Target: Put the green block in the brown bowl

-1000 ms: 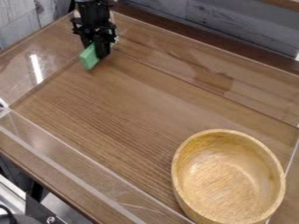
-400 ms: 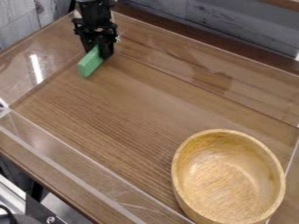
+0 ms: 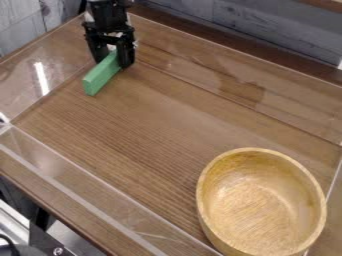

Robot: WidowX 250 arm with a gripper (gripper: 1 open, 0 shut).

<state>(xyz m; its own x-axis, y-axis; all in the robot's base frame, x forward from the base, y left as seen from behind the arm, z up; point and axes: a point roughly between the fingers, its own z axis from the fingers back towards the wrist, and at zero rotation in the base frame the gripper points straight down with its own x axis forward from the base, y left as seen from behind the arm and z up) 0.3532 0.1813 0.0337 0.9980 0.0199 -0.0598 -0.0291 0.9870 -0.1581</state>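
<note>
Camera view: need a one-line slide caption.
Open gripper above the green block lying at the table's far-left corner; empty brown bowl sits near right.

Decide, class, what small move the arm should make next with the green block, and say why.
Probably close the fingers on the flat bright green rectangular block. It lies on the wooden table at the open gripper's tips, apparently ungripped, far from the empty, round tan wooden bowl at the opposite corner.

Black gripper [image 3: 110, 52] at top left, pointing straight down, fingers [image 3: 128, 56] spread apart, holding nothing.
</note>
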